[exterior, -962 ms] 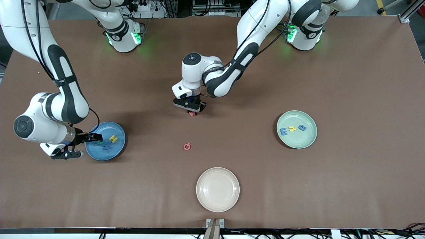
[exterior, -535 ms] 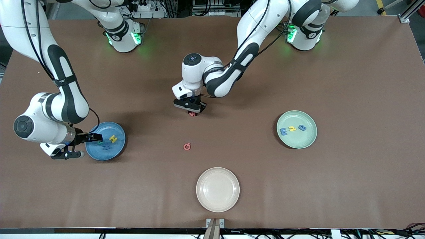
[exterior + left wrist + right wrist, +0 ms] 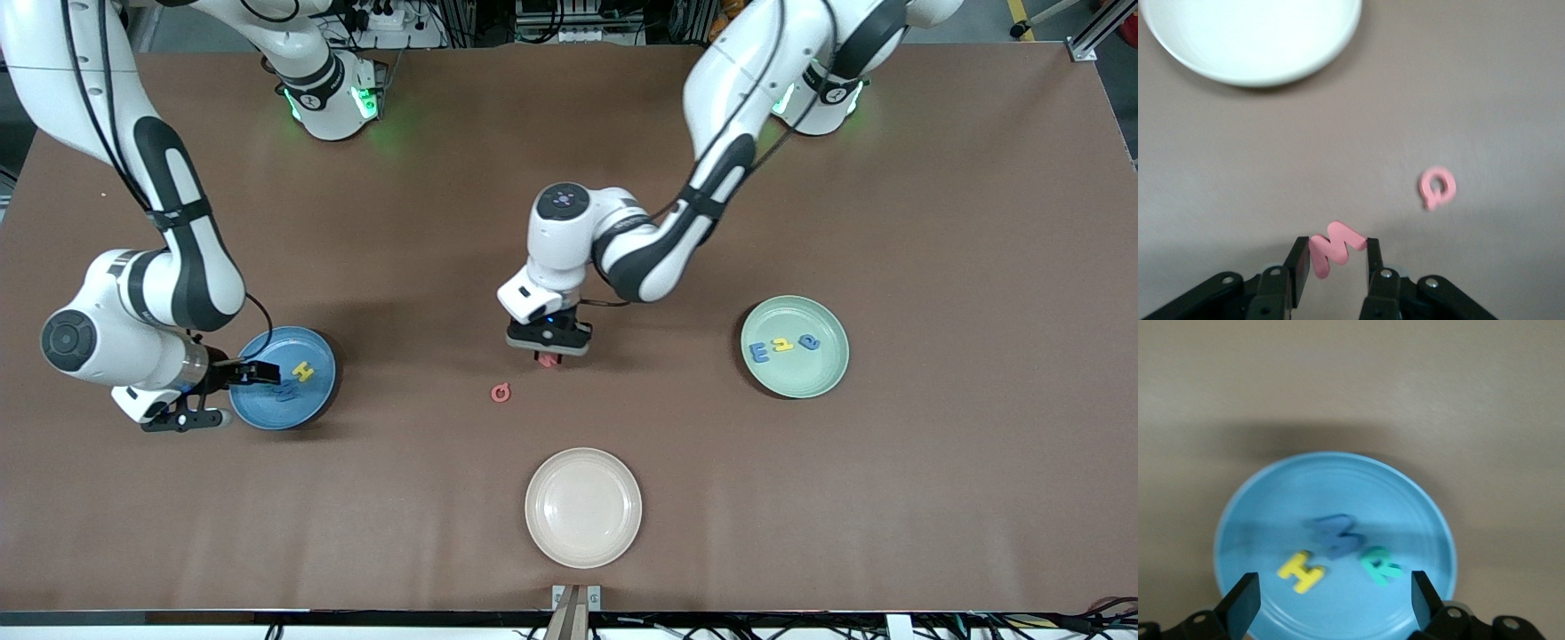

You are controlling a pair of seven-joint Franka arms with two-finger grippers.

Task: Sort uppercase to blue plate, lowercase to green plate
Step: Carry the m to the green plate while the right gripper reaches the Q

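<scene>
Front view: a brown tabletop [image 3: 933, 498] fills nearly the whole scene, its covering faintly creased. Along the top edge stand the two arm bases with green lights, with cables and equipment racks past them. The left claw [image 3: 548, 353] hangs over the middle of the tabletop, pinching the pinkish-red w [image 3: 549, 360]. The pinkish-red Q [image 3: 501, 392] lies on the bare surface just beside it, nearer the camera. The green plate [image 3: 822, 378] sits toward the left arm's end, holding a blue m [image 3: 758, 352], a yellow lowercase letter [image 3: 782, 344] and a blue a [image 3: 809, 341] in a row. The blue plate [image 3: 316, 404] sits toward the right arm's end, holding the yellow H [image 3: 303, 371]. The right claw [image 3: 233, 391] hovers at that plate's rim. A cream-white plate [image 3: 583, 551] lies nearest the camera.

Left wrist view: the left claw's fingers [image 3: 1299, 263] press on either side of the w, tilted above the brown surface. The Q lies apart from it, and the cream plate's rim shows at the edge.

Right wrist view: the right claw's fingers [image 3: 1241, 605] stand spread wide over the blue plate, gripping nothing. On the plate lie the H, the blue W [image 3: 1335, 535] and the teal-green R [image 3: 1379, 565], close together.
</scene>
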